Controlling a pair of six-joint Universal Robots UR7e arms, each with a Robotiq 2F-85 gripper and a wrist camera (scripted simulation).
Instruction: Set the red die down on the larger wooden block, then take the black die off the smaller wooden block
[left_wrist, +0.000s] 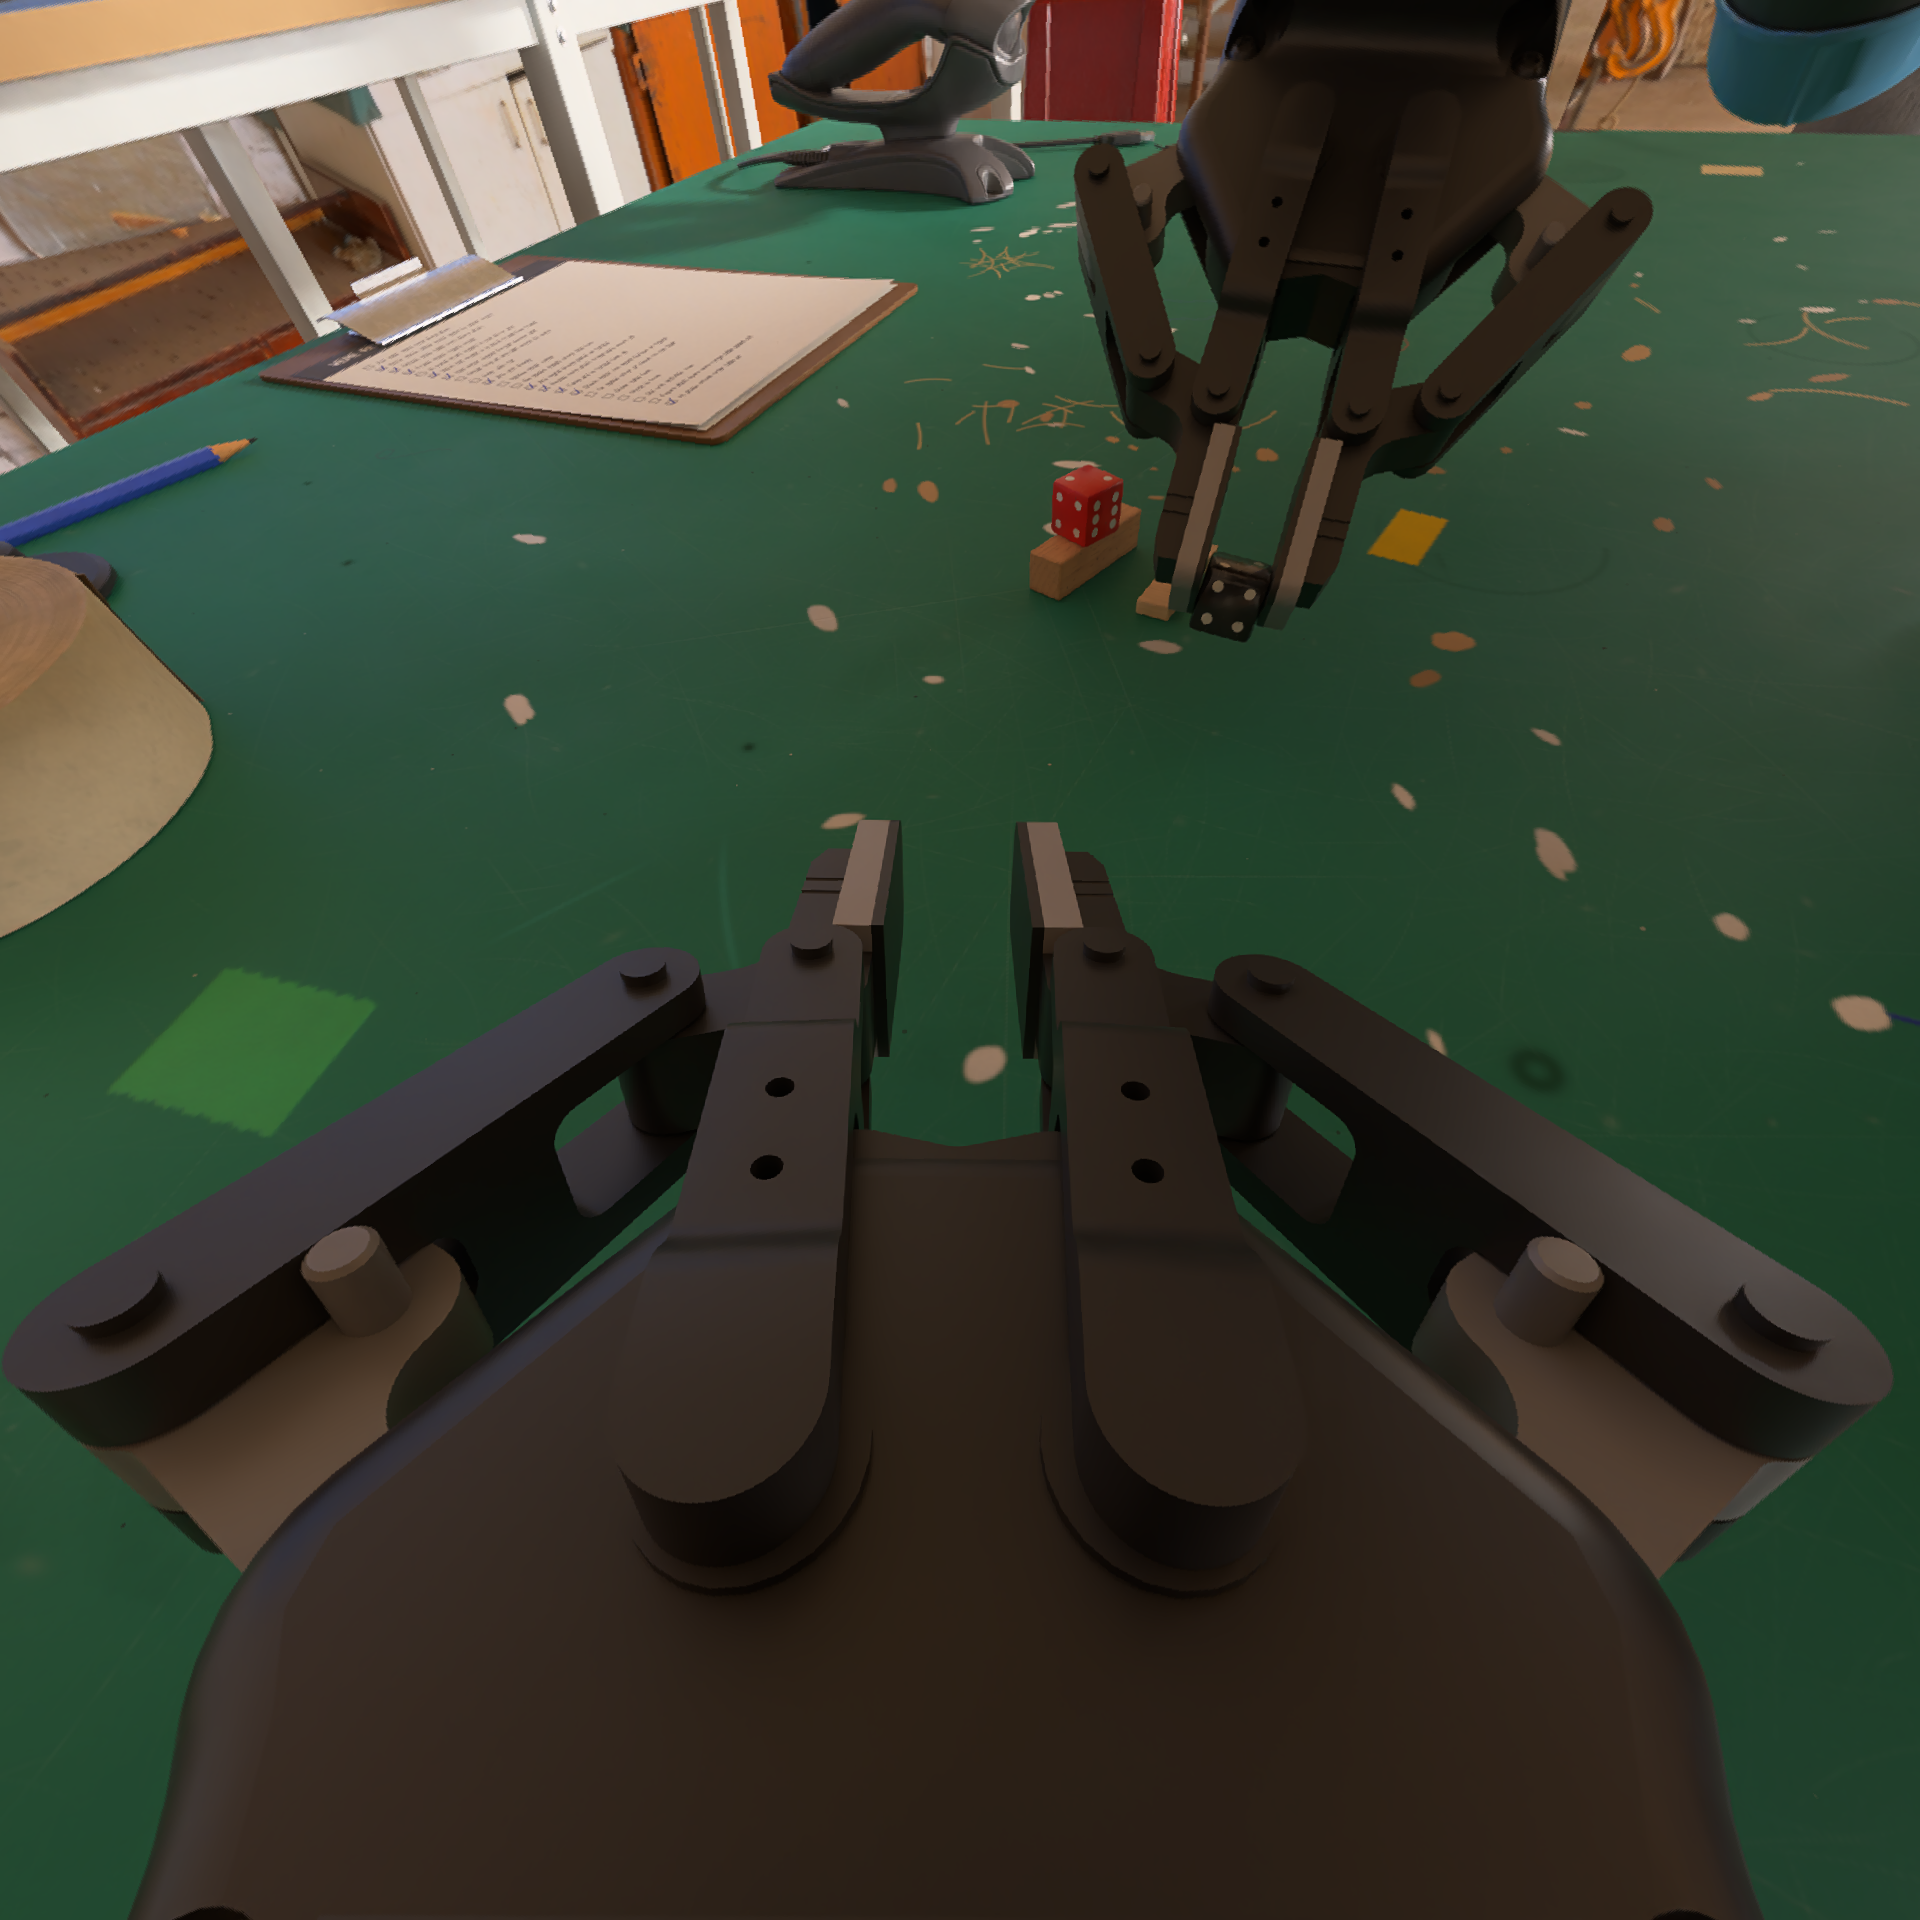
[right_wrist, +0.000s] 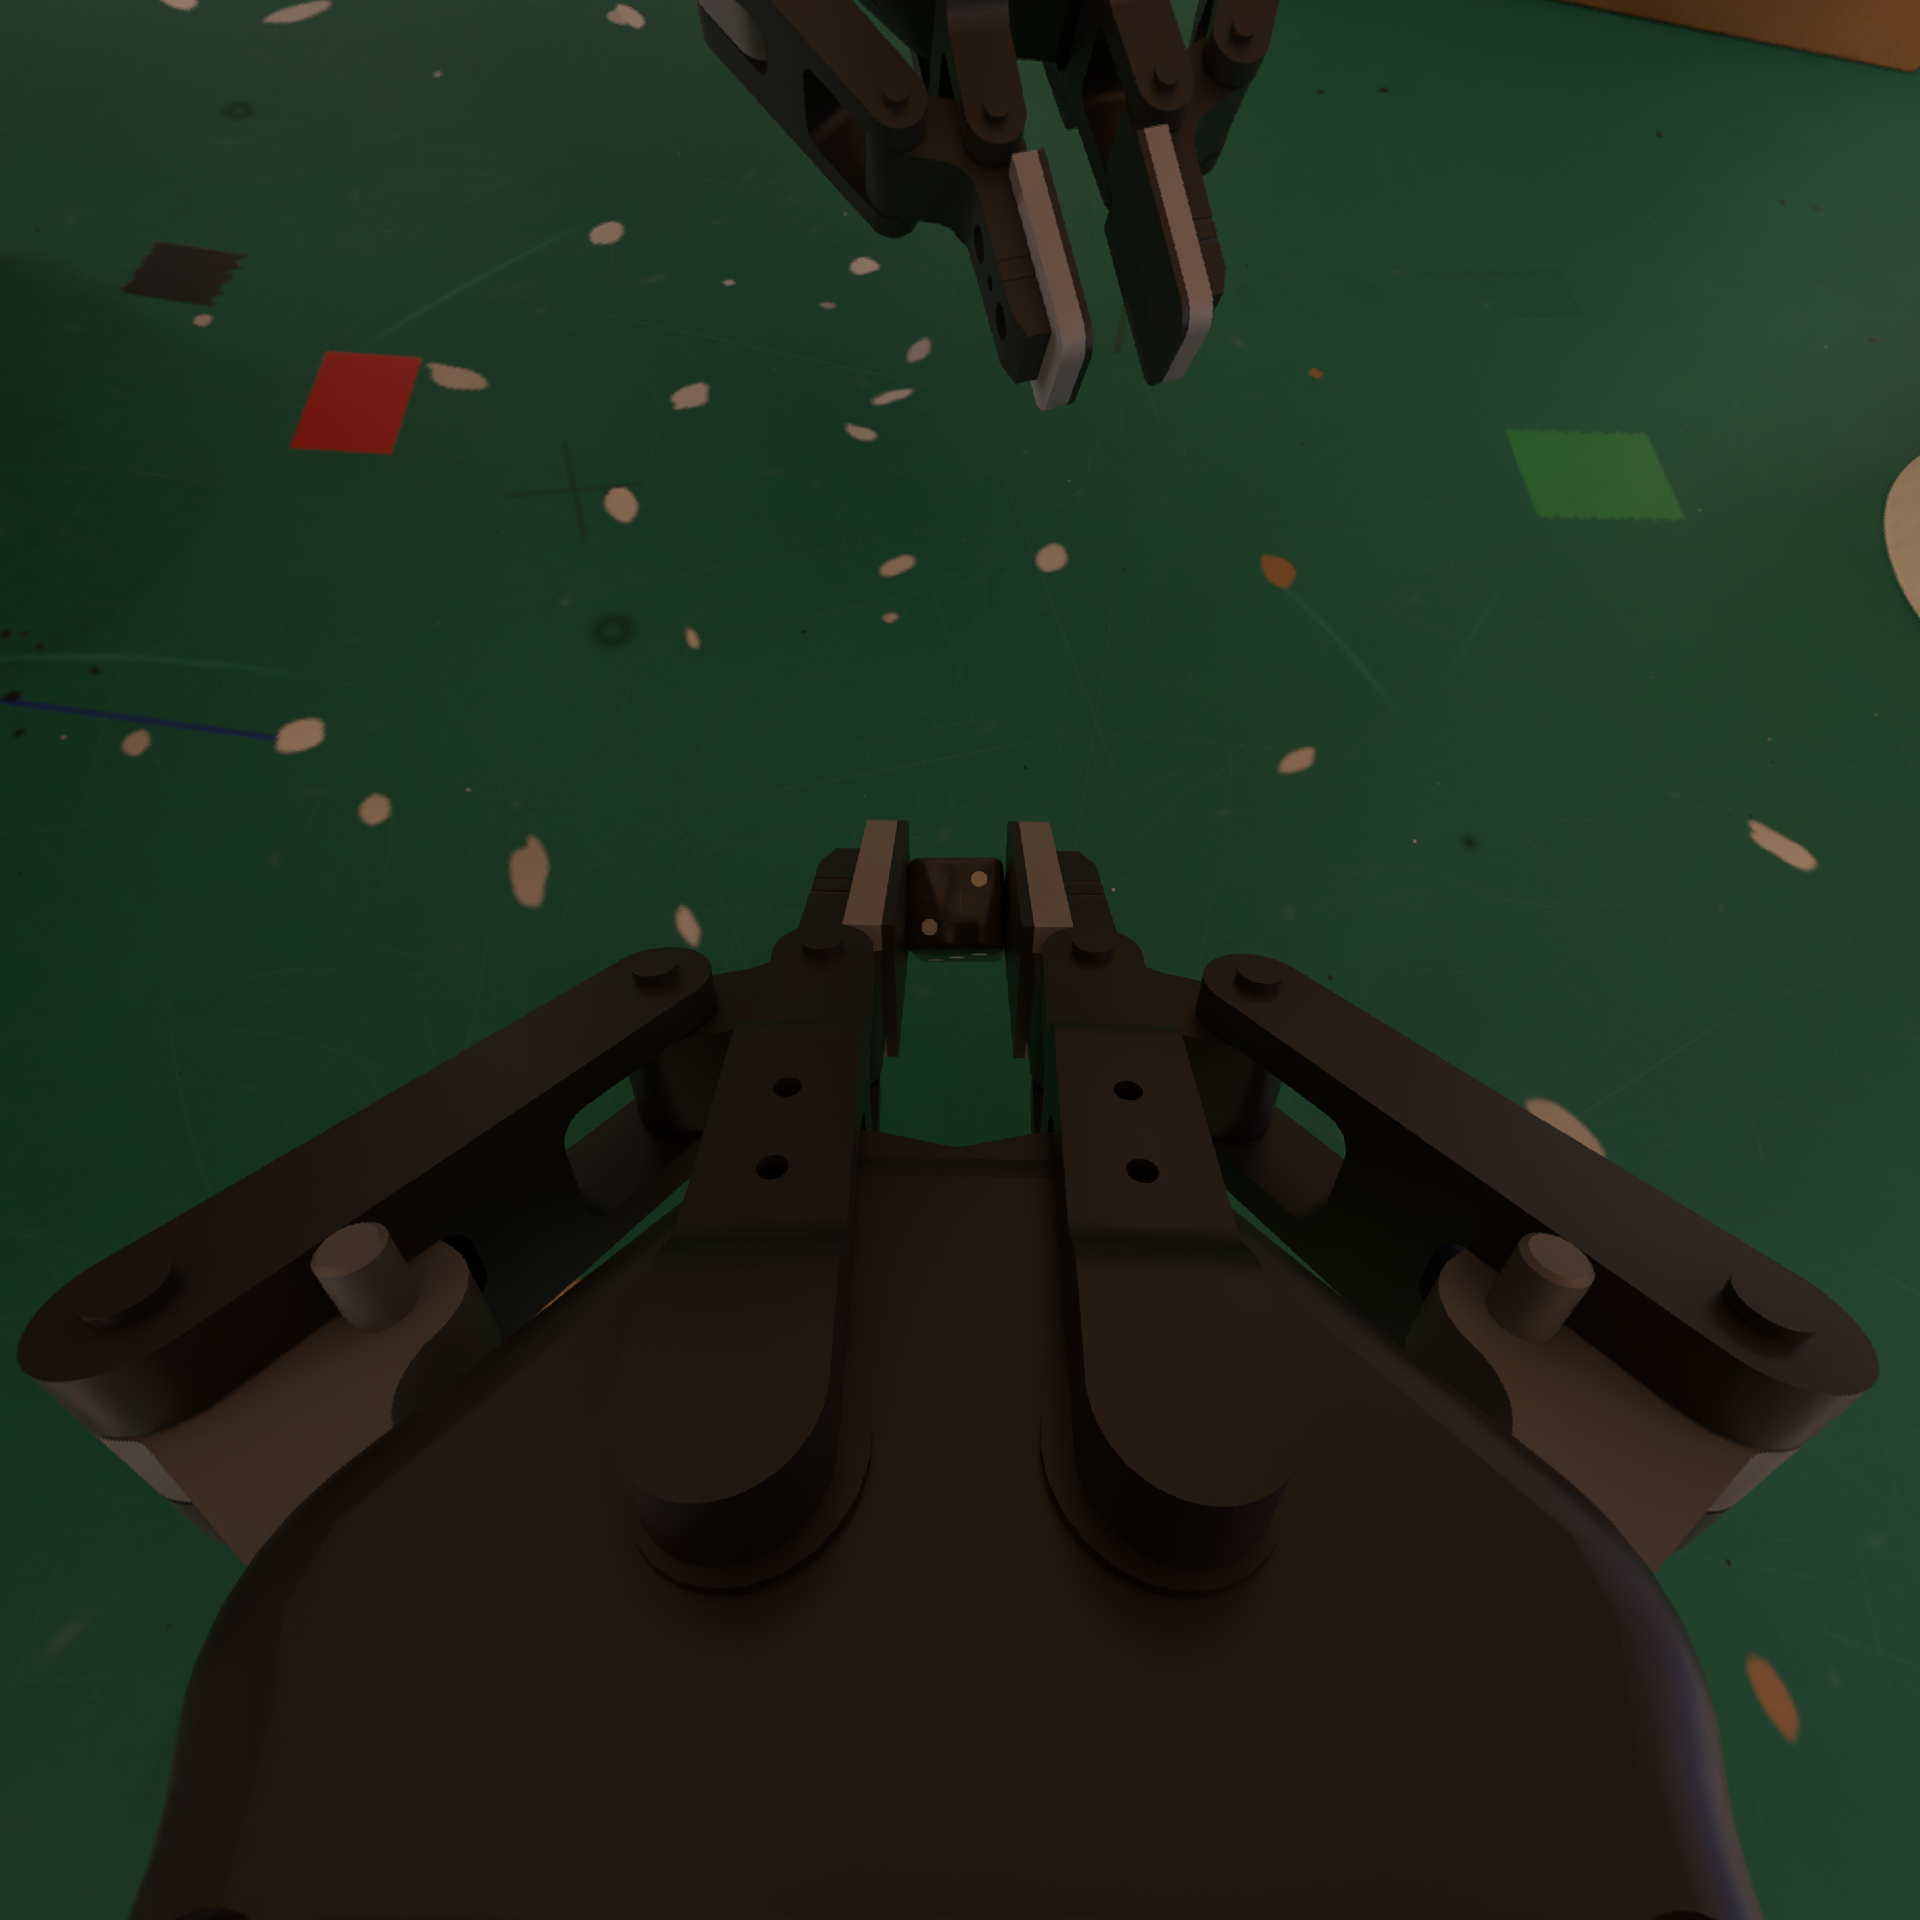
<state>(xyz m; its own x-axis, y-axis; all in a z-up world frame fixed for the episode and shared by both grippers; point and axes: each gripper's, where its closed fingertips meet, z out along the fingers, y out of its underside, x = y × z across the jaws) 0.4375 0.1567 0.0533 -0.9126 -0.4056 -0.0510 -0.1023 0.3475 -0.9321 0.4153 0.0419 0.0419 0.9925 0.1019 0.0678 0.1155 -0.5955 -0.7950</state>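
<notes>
In the left wrist view, the red die rests on the larger wooden block on the green table. My left gripper is open and empty, well short of the block and above the table; it also shows in the right wrist view. My right gripper is shut on the black die. In the left wrist view it holds the black die low, just right of the smaller wooden block. I cannot tell whether the die touches the table.
A clipboard with paper and a blue pencil lie at the far left. A dark scanner stand is at the back. A tan object sits at the left edge. Flat yellow, green and red patches mark the table.
</notes>
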